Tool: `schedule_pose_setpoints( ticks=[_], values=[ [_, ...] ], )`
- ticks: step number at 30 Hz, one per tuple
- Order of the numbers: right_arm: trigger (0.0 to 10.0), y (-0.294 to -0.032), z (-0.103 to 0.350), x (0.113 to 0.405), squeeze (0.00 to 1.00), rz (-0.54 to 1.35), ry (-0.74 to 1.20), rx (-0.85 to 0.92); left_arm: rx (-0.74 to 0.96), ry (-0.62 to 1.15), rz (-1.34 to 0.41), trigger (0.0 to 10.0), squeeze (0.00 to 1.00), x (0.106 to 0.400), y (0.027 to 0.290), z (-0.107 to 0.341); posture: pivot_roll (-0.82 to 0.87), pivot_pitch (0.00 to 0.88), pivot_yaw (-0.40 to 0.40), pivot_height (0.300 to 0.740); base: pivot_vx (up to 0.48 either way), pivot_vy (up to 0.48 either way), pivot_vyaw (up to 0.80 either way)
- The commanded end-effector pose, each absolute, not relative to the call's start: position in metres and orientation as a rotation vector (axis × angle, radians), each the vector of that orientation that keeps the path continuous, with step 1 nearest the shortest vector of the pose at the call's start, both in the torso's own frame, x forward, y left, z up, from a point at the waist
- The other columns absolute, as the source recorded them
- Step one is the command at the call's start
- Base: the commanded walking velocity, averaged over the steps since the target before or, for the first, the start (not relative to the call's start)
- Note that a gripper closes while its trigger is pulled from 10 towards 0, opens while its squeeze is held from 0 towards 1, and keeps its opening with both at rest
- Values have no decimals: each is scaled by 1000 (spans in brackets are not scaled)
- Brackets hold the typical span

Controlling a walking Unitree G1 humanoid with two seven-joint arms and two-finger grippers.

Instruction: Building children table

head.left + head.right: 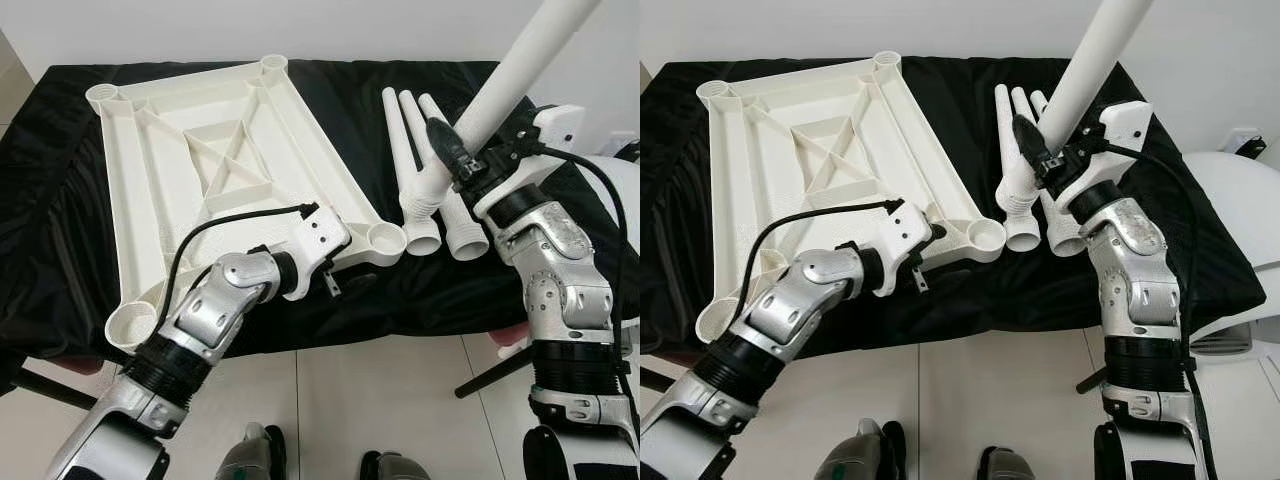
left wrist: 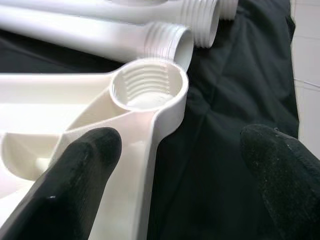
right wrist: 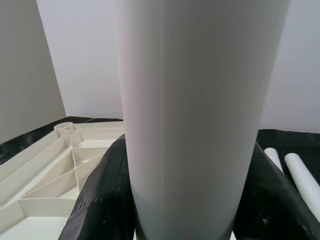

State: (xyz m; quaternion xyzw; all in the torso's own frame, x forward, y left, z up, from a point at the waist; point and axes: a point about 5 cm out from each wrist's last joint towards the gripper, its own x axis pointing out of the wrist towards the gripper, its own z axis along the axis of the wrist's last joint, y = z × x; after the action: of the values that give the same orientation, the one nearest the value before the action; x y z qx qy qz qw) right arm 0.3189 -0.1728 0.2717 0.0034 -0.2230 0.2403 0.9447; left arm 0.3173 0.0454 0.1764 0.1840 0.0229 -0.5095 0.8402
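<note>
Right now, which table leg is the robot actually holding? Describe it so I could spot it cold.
On the black cloth, right of the upside-down white tabletop, lie three white legs. The held leg is the fourth, gripped by the right gripper. Unlike the flat ones, it slants up out of the picture.

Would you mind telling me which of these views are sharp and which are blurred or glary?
Both eye views are sharp and evenly lit; in the left wrist view the black fingers blur while the threaded socket stays crisp; the right wrist view shows the held leg soft, close up.
</note>
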Motion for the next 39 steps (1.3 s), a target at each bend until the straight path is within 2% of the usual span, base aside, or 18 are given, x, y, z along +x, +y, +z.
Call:
schedule_pose_setpoints(
  ticks=[1, 11, 17, 18, 22, 23, 24, 25, 30, 31, 35, 36, 38, 39],
  values=[
    [10000, -170, 272, 314, 0, 519, -462, 8, 404, 89, -1016, 10000, 0, 323, 47, 170, -42, 142, 17, 740, 0, 0, 0],
    [10000, -169, 272, 314, 0, 524, -459, 3, 373, 160, -941, 10000, 0, 336, 46, 166, -44, 143, 18, 740, 0, 0, 0],
    [10000, -170, 272, 314, 0, 526, -458, 2, 367, 157, -959, 10000, 0, 337, 44, 167, -43, 143, 19, 740, 0, 0, 0],
    [10000, -169, 271, 313, 0, 537, -452, -2, 379, 173, -993, 1216, 0, 334, 42, 163, -43, 144, 21, 740, 0, 0, 0],
    [10000, -168, 271, 313, 0, 543, -449, -8, 383, 190, -1007, 1216, 0, 333, 42, 160, -43, 144, 21, 740, 0, 0, 0],
    [10000, -168, 271, 313, 0, 545, -449, -8, 401, 199, -1023, 0, 0, 331, 42, 157, -46, 146, 23, 740, 0, 0, 0],
    [10000, -168, 270, 312, 0, 547, -448, -8, 417, 211, -1039, 824, 0, 329, 42, 153, -48, 146, 24, 740, 0, 0, 0],
    [10000, -169, 270, 312, 0, 546, -446, -11, 429, 220, -1056, 0, 0, 328, 42, 150, -49, 146, 26, 740, 0, 0, 0],
    [10000, -170, 270, 312, 0, 544, -443, -15, 444, 230, -1083, 0, 0, 324, 43, 147, -50, 145, 26, 740, 0, 0, 0],
    [10000, -170, 270, 312, 0, 545, -442, -17, 469, 235, -1090, 10000, 0, 324, 44, 145, -53, 144, 27, 740, 0, 0, 0],
    [10000, -171, 269, 311, 0, 547, -439, -21, 496, 259, -1088, 10000, 0, 323, 48, 139, -55, 142, 27, 740, 0, 0, 0],
    [10000, -171, 268, 311, 0, 553, -433, -21, 504, 268, -1088, 6863, 0, 323, 49, 137, -54, 140, 26, 740, 0, 0, 0],
    [10000, -171, 268, 311, 0, 553, -433, -21, 504, 268, -1088, 6863, 0, 323, 49, 137, -54, 140, 26, 740, 0, 0, 0],
    [10000, -171, 266, 311, 0, 562, -423, -15, 515, 274, -1091, 2353, 0, 322, 51, 135, -54, 140, 27, 740, 0, 0, 0]
  ],
)
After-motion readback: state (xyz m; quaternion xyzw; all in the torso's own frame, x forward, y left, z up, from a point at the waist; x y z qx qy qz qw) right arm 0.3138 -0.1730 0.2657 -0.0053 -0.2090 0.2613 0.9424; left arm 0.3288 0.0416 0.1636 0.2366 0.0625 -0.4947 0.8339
